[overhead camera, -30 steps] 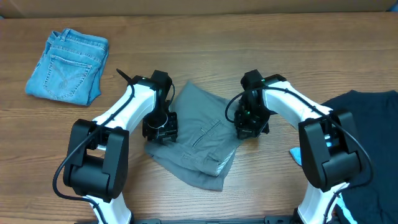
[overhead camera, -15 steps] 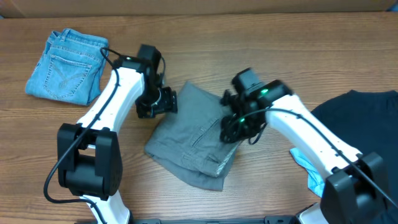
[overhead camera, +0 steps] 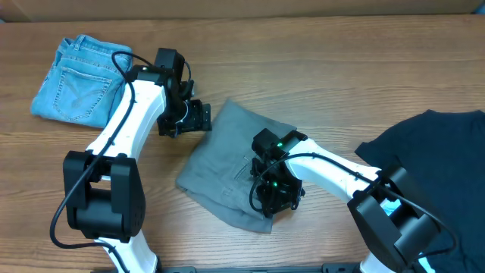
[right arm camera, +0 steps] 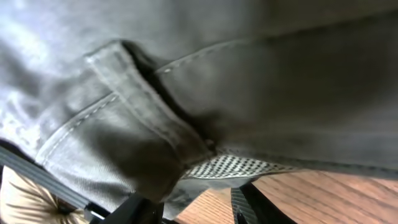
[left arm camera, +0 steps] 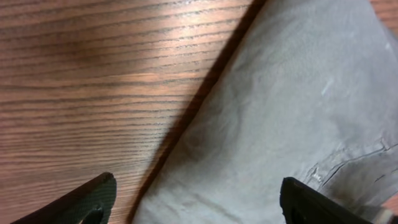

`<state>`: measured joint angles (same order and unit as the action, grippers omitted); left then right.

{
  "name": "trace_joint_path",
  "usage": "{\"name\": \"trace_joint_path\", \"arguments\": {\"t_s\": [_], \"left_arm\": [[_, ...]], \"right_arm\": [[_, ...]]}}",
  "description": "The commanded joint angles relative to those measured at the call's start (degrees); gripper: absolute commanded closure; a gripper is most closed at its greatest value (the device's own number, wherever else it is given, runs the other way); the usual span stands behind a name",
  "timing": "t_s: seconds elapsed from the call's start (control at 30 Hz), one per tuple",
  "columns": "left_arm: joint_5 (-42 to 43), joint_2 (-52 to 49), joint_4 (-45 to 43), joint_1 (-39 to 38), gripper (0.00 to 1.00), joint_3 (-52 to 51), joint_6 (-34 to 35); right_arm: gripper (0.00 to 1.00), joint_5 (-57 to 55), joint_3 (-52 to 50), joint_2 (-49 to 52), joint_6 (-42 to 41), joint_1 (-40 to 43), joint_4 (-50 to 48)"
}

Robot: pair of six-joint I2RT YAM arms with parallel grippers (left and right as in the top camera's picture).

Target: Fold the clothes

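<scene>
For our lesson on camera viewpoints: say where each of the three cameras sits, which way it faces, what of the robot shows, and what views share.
Overhead: fixed above the table, facing down; shows both arms, grey shorts, jeans, navy shirt.
Left wrist: on the left arm, facing down at wood and the shorts' edge; left gripper open.
Right wrist: on the right arm, close to the shorts' waistband seam; right gripper at the bottom.
Shared: all three see the shorts.
</scene>
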<state>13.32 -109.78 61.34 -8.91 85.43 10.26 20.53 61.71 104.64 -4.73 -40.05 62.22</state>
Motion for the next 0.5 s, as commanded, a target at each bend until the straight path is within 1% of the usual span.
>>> {"name": "trace_joint_path", "arguments": {"t_s": [0.0, 0.13, 0.27, 0.37, 0.43, 0.47], "left_arm": [[0.5, -1.7, 0.9, -0.1, 0.13, 0.9, -5.2], [2.5, -3.2, 0.9, -0.1, 0.13, 0.9, -8.3], [4.8, -5.1, 1.4, -0.1, 0.13, 0.9, -13.0], [4.8, -6.9, 1.6, -0.2, 0.14, 0.9, -13.5], [4.8, -7.6, 2.1, -0.3, 0.20, 0.9, -13.5], [4.7, -7.6, 2.8, -0.3, 0.27, 0.9, -13.5]], "right_arm": [[0.62, -1.7, 0.1, -0.6, -1.9, 0.3, 0.0], [0.64, -2.7, 1.9, -3.0, -2.3, 0.3, 0.3], [0.64, -11.0, 5.5, -8.6, -6.4, 0.3, 1.4], [0.61, -14.2, 8.3, -12.7, -8.1, 0.3, 1.6], [0.59, -15.1, 9.6, -14.3, -10.0, 0.3, 1.4], [0.53, -15.4, 10.4, -15.6, -10.8, 0.4, 0.3]]}}
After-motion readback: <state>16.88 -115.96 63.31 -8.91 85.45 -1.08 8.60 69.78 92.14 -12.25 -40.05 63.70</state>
